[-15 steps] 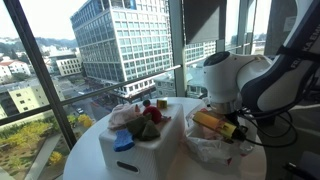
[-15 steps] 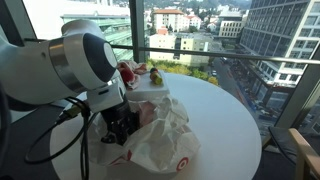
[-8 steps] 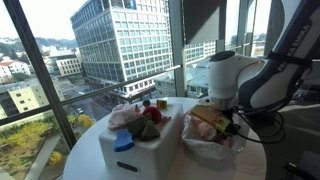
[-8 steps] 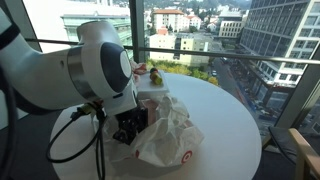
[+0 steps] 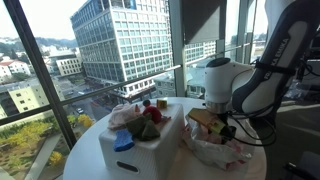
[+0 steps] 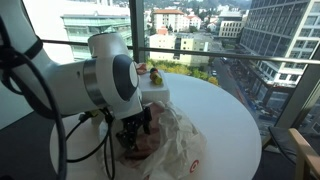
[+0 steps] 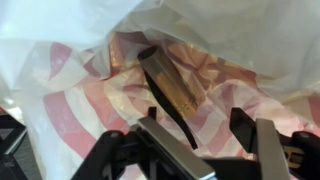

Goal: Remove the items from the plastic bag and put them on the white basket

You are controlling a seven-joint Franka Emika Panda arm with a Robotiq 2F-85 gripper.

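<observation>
The plastic bag (image 7: 70,75), crinkled white with red stripes, fills the wrist view and lies on the round table in both exterior views (image 5: 215,150) (image 6: 175,150). My gripper (image 7: 215,150) hangs over its mouth (image 5: 218,128) (image 6: 135,135), jaws apart. A yellowish-brown item (image 7: 172,80) with a dark strap lies in the bag just ahead of the fingers (image 7: 165,150), loose between them. A yellowish-brown part of the hand shows at the gripper. The white basket (image 5: 135,145) stands beside the bag and holds red, pinkish and dark green items (image 5: 145,120).
The round white table (image 6: 225,110) stands against floor-to-ceiling windows (image 5: 60,60). A blue object (image 5: 123,141) rests on the basket's near edge. Black cables (image 6: 70,140) hang from the arm beside the bag.
The arm has swung more upright over the bag. The jaws, closer together before, now stand apart with the yellowish-brown item lying in the bag.
</observation>
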